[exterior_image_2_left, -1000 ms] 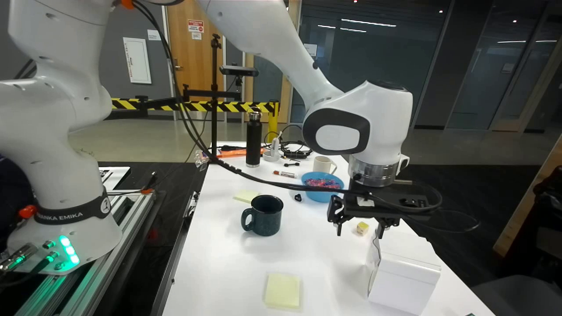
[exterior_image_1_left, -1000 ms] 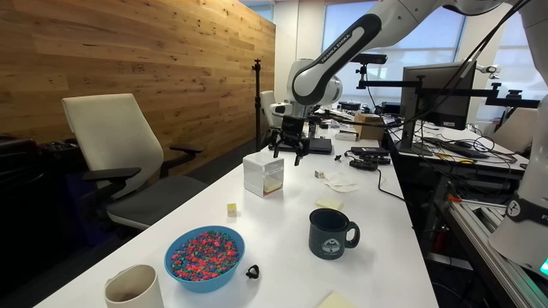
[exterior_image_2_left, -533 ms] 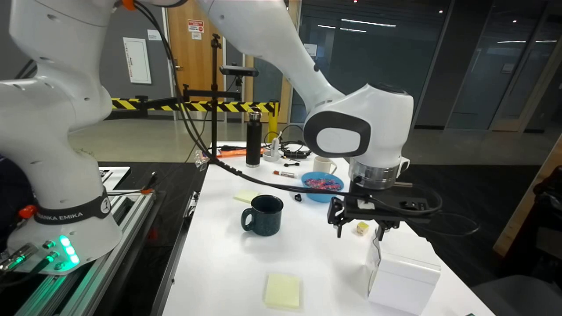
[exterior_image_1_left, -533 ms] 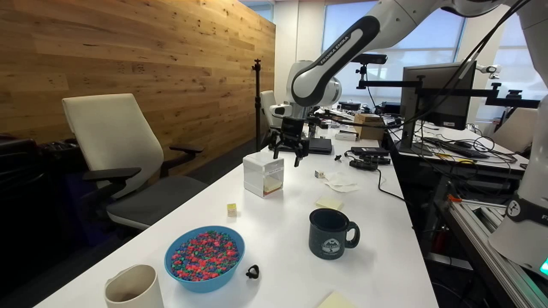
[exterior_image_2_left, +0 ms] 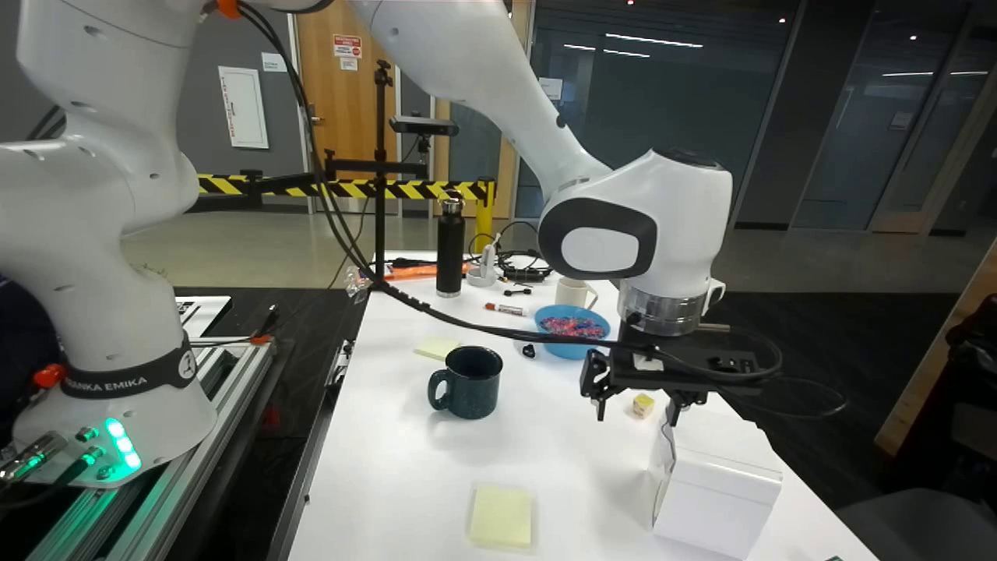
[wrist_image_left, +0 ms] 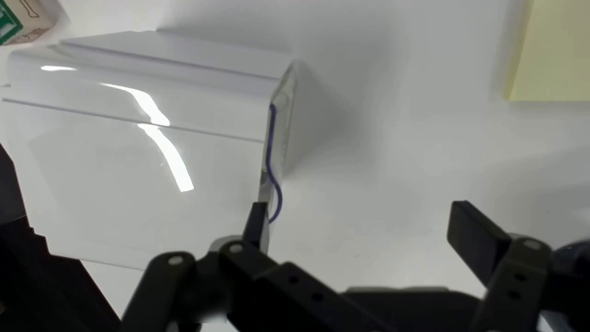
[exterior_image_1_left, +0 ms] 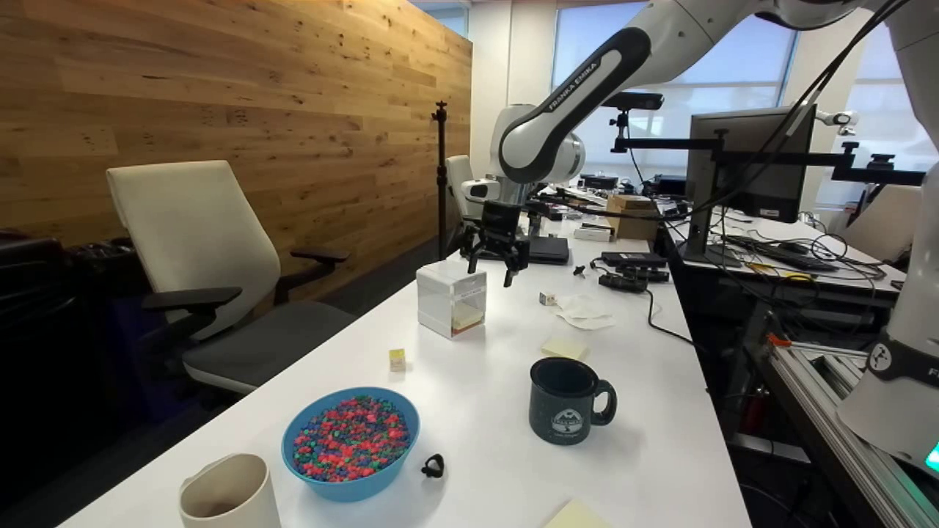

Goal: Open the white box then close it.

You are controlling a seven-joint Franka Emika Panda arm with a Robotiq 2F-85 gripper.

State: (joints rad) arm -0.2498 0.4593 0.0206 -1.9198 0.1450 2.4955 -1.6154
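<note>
The white box stands upright on the table, in both exterior views (exterior_image_1_left: 437,302) (exterior_image_2_left: 720,491). One side is a see-through face with a label, and pale and orange sheets show inside. Its top looks shut. In the wrist view the box (wrist_image_left: 138,175) fills the left, with a dark blue line along its clear side. My gripper (wrist_image_left: 359,212) is open with nothing between its fingers. It also shows in both exterior views (exterior_image_1_left: 490,274) (exterior_image_2_left: 637,418). One finger is at the box's upper edge by the clear face; I cannot tell if it touches. The other finger is over the table.
A dark mug (exterior_image_1_left: 563,403), a blue bowl of coloured bits (exterior_image_1_left: 351,447), a cream cup (exterior_image_1_left: 229,495) and a small yellow cube (exterior_image_1_left: 397,359) stand on the table. Sticky notes (exterior_image_2_left: 501,516) lie beside the box. A patterned cube (wrist_image_left: 23,20) is behind the box.
My gripper has sunk by a tiny amount over the last second. The box and the other things have not moved, and the fingers stay open.
</note>
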